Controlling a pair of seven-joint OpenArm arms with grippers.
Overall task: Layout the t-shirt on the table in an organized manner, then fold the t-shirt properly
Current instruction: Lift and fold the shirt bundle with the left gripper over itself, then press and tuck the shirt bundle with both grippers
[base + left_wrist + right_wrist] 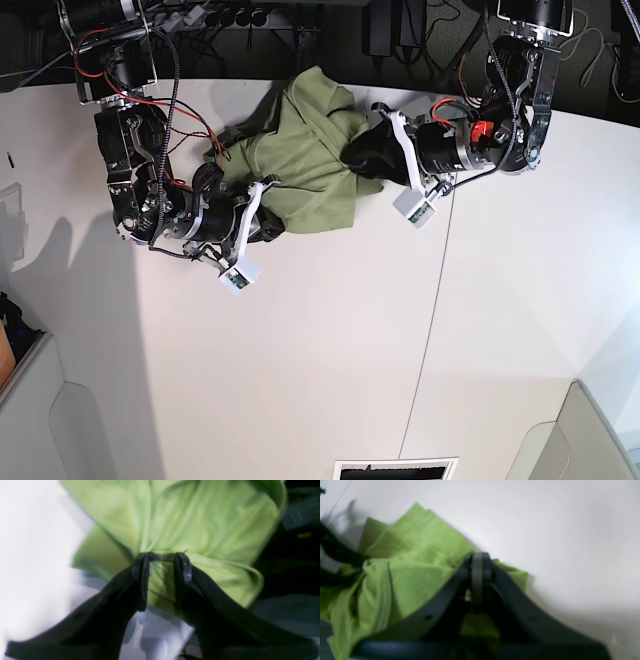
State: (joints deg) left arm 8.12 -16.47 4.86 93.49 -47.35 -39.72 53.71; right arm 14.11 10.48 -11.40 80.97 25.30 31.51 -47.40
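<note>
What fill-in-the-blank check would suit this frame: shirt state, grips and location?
1. The t-shirt lies ____ on the table, not spread flat.
2. The left gripper has green cloth ____ its fingers.
3. The right gripper has its fingers ____.
4. In the base view the shirt sits near the table's ____ edge.

Missing words: bunched; between; closed; far

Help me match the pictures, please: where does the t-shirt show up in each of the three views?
Left wrist: the t-shirt fills the upper centre, pinched by the left gripper.
Right wrist: bunched at left, behind the right gripper.
Base: top centre, between both arms.
Shared landmark: the white table.
</note>
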